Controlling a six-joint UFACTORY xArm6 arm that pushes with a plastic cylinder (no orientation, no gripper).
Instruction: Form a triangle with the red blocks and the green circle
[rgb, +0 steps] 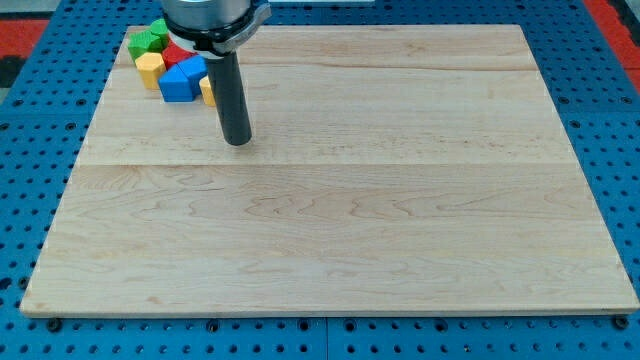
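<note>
A cluster of blocks sits at the top left corner of the wooden board (330, 220). A green block (147, 39) lies at the cluster's top left; its shape is unclear. A red block (177, 55) shows partly between the green and blue ones. A yellow hexagon-like block (150, 69) lies at the cluster's left. A blue block (184, 79) is at the cluster's lower right. Another yellow block (207, 91) peeks out beside the rod. My tip (238, 142) rests on the board below and to the right of the cluster, apart from the blocks. The arm hides part of the cluster.
The board lies on a blue perforated table (30, 150). A red area (25, 25) shows at the view's top left and top right corners.
</note>
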